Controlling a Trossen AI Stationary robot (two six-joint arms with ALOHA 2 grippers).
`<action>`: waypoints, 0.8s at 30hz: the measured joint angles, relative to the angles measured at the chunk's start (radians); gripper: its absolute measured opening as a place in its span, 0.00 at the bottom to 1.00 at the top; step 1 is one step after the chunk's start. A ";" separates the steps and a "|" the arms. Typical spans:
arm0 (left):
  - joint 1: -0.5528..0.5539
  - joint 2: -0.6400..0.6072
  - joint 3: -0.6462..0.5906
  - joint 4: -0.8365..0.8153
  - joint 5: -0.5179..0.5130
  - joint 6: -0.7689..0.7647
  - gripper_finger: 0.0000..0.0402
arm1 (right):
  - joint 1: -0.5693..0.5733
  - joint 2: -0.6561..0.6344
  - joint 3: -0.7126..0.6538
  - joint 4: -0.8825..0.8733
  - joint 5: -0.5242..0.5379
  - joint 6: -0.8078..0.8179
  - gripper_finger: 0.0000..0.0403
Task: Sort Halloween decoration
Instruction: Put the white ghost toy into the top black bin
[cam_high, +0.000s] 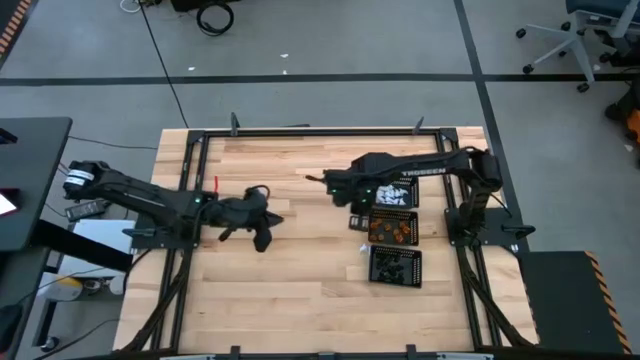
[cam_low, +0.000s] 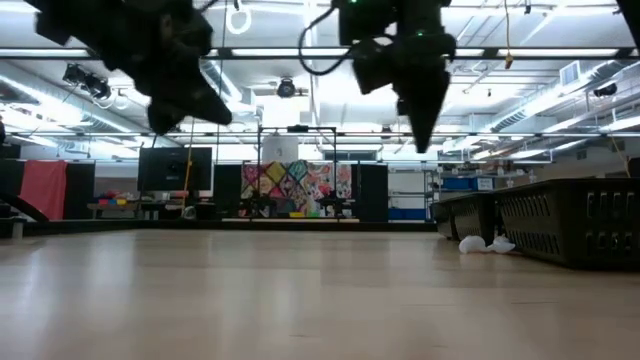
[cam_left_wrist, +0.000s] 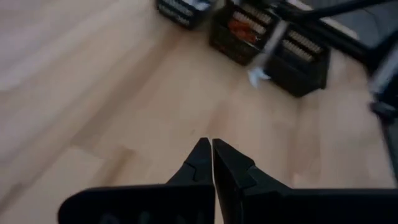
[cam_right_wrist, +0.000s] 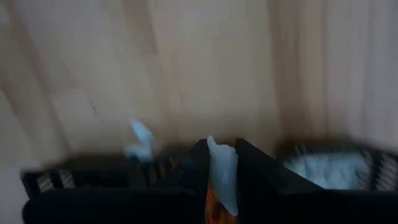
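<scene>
White trinket (cam_right_wrist: 222, 173) is pinched in right gripper (cam_right_wrist: 221, 163), held above the trays (cam_high: 394, 236); its shape is lost to blur. Another white trinket (cam_high: 358, 251) lies just beside the trays. Left gripper (cam_left_wrist: 212, 151) is pressed shut, well apart from them. Right arm lettering reads "TROSSEN".

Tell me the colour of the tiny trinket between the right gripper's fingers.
White; right wrist view shows it best.

Left dark two-finger gripper (cam_left_wrist: 212, 155) hung above the table's left-centre, fingers pressed together, empty. Right dark two-finger gripper (cam_right_wrist: 219, 163) reached in from the far right, raised off the table, fingers (cam_right_wrist: 252, 167) pinched on a small white trinket (cam_right_wrist: 222, 171).
</scene>
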 joint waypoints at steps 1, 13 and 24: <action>0.012 0.024 0.000 0.031 0.036 0.008 0.00 | -0.007 -0.006 0.000 -0.030 0.016 0.006 0.19; 0.083 0.292 0.001 0.391 0.170 -0.015 0.00 | -0.179 -0.134 -0.171 -0.139 0.089 0.081 0.19; 0.100 0.443 0.026 0.583 0.167 0.022 0.02 | -0.344 -0.144 -0.387 0.079 -0.028 0.024 0.23</action>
